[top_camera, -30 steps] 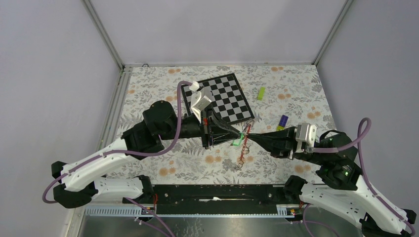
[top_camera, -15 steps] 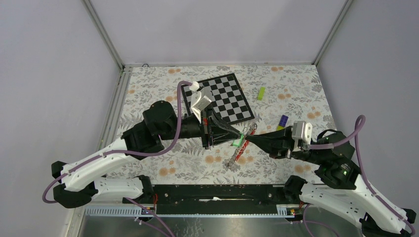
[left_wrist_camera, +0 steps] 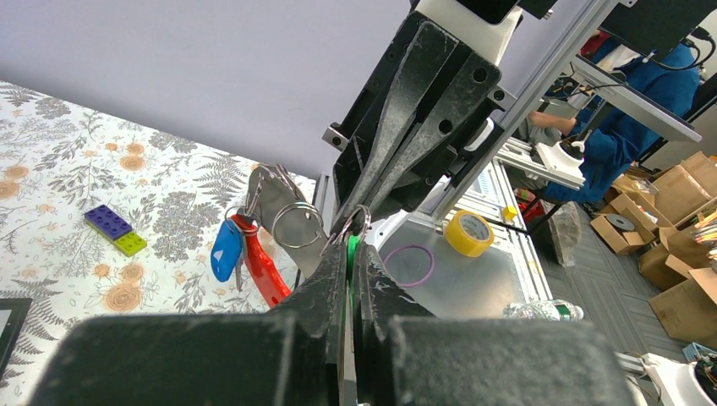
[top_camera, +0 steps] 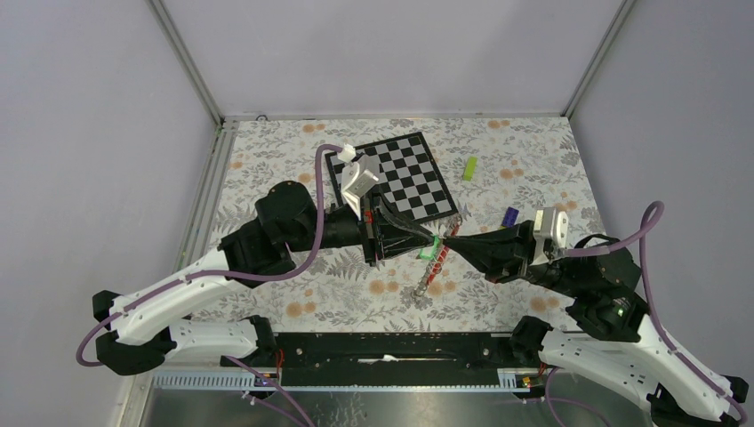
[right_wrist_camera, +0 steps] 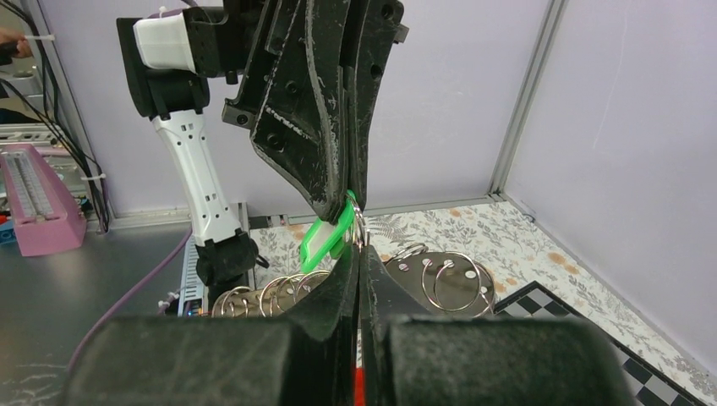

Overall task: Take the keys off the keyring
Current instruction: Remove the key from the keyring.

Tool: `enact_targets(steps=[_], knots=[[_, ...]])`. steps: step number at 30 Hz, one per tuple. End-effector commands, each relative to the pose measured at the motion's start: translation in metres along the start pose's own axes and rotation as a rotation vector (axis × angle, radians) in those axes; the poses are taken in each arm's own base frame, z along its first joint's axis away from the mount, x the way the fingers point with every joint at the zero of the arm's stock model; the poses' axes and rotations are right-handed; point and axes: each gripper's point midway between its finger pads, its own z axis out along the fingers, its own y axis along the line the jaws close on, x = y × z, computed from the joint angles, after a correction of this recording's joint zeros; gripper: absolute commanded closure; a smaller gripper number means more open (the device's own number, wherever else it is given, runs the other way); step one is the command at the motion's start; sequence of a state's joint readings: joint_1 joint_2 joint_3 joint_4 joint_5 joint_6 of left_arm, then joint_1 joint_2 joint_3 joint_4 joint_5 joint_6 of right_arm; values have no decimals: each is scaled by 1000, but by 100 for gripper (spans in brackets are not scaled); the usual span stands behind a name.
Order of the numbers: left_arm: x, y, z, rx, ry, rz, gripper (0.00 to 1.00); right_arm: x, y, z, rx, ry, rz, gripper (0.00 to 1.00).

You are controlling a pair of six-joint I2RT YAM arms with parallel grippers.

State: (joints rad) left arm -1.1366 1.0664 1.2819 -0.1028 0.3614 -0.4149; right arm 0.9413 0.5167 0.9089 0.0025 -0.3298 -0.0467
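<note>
**Top view.** The left hand [top_camera: 430, 248] and the right hand [top_camera: 450, 241] meet tip to tip above the floral bench [top_camera: 267, 169], just in front of the chessboard [top_camera: 405, 178]. Both hands are clenched. The keyring [top_camera: 442, 242] is held off the bench between the two tips. The green-headed key [top_camera: 432, 253] sits at the left hand's tip. The red strap [top_camera: 433, 274] hangs toward the near edge, with bare split rings [top_camera: 418, 292] at its lower end. A lime-green block [top_camera: 469, 167] lies to the right of the chessboard, and a purple-and-yellow block [top_camera: 510, 216] lies just behind the right hand.

**Left wrist view.** The left hand grasps the green-headed key, which shows only as a green sliver between its fingers. The right hand's tip pinches the thin ring directly ahead. A blue-headed key [left_wrist_camera: 227, 249] hangs beside the red strap, to the left of the tips.

**Right wrist view.** The right hand's fingers are pressed together on the thin ring. Silvery plates with split rings [right_wrist_camera: 448, 279] hang just beyond it.
</note>
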Motion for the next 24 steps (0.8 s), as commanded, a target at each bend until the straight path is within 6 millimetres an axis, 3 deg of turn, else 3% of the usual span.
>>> enact_targets(steps=[1, 24], knots=[[-21, -8, -5, 18, -70, 34, 100, -30, -8, -1, 49, -103, -12, 100], [-18, -8, -8, 12, -66, 33, 100, -42, -16, -12, 117, -148, -28, 100]])
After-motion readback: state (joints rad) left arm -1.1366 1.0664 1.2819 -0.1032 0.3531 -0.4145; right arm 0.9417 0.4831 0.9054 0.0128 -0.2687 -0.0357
